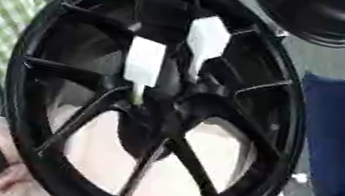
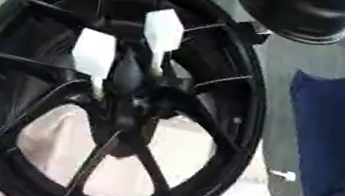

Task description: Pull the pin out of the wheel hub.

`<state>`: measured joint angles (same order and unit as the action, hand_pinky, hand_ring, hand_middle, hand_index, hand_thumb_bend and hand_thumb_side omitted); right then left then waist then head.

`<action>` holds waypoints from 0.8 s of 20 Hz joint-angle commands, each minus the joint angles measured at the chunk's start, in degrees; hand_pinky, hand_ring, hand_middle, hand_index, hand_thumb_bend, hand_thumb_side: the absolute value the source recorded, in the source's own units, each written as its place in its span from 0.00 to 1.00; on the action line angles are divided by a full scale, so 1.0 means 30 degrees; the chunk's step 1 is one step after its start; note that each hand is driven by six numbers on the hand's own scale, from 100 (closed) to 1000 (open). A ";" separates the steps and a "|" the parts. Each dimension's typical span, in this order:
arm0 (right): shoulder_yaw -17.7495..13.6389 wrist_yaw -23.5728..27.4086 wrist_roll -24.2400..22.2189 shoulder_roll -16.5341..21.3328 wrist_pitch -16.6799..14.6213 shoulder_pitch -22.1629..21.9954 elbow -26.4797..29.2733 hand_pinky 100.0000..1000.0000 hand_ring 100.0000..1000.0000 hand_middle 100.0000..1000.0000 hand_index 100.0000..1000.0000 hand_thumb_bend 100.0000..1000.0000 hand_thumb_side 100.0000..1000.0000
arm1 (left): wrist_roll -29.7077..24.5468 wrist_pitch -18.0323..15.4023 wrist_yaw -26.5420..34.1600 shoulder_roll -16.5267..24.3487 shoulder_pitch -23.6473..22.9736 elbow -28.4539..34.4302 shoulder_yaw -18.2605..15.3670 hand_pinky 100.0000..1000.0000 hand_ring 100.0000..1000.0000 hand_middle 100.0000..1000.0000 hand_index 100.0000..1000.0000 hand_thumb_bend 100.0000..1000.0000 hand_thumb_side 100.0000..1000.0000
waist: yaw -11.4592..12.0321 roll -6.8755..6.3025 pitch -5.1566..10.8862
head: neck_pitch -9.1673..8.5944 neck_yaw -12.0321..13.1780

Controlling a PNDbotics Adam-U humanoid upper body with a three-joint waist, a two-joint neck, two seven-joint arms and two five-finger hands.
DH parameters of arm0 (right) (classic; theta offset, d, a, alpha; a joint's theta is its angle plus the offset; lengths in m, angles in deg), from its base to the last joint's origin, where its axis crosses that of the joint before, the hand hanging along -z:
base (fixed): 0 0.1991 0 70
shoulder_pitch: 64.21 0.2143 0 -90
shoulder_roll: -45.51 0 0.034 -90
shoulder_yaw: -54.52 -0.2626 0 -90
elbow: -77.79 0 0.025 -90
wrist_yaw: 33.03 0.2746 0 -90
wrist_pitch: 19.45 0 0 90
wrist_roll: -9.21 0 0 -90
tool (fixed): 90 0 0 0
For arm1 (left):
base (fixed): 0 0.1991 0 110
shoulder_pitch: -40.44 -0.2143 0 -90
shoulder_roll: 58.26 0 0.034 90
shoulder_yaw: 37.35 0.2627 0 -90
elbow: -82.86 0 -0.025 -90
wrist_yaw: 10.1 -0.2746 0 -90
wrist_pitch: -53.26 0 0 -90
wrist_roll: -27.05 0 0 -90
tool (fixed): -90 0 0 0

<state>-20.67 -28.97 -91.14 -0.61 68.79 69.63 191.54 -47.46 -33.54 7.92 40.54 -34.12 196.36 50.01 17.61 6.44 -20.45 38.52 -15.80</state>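
Left eye view gives you the black wheel hub (image 1: 154, 98) filling the frame, lying nearly flat on a pale surface (image 1: 200, 161). Two white pins sit in its centre — one pin (image 1: 143, 63) on the left with a thin stem going down into the hub, the other pin (image 1: 207, 40) higher and to the right. Neither of your hands shows, so their state can't be told. A blue cloth (image 2: 332, 143) lies to the right.

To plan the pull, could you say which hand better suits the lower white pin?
Left, tentatively: the lower white pin sits left of centre in the wheel hub; neither hand shows.
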 commanded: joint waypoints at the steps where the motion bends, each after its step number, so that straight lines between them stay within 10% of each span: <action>1: 0.0751 -0.0717 -0.0634 0.1051 -0.0601 0.0681 0.0282 0.85 0.81 0.72 0.76 0.00 0.41 | -0.0100 -0.0022 -0.0022 0.0681 0.0235 0.0364 -0.0014 0.67 0.79 0.50 0.69 0.31 0.69 | 0.0066 -0.0065 0.0451 | -0.0086 -0.0241; 7: 0.2672 -0.2574 -0.2562 0.0043 -0.0970 0.3177 0.0220 0.84 0.80 0.71 0.76 0.03 0.40 | -0.0038 -0.0031 -0.0082 0.0725 0.0114 0.0364 -0.0091 0.67 0.79 0.50 0.69 0.31 0.69 | 0.0027 -0.0071 0.0326 | 0.0017 -0.1129; 11: 0.1887 -0.4344 -1.0530 -0.2479 -0.1301 0.5760 -0.1167 0.84 0.81 0.72 0.76 0.07 0.39 | 0.0065 -0.0011 -0.0108 0.0653 -0.0082 0.0364 -0.0170 0.67 0.79 0.50 0.69 0.31 0.69 | -0.0288 -0.0214 0.0293 | 0.0149 -0.1381; 16: 0.2370 -0.4129 -1.3564 -0.3396 -0.1791 0.6941 -0.2530 0.86 0.85 0.76 0.81 0.20 0.37 | 0.0070 0.0015 -0.0096 0.0636 -0.0104 0.0364 -0.0152 0.67 0.79 0.50 0.69 0.31 0.70 | -0.0347 -0.0245 0.0268 | 0.0182 -0.1329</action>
<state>-13.17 -41.09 -129.72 -11.16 63.83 89.31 184.84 -47.44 -33.44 7.79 40.96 -34.58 196.36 50.08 16.58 6.19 -20.52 39.12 -19.74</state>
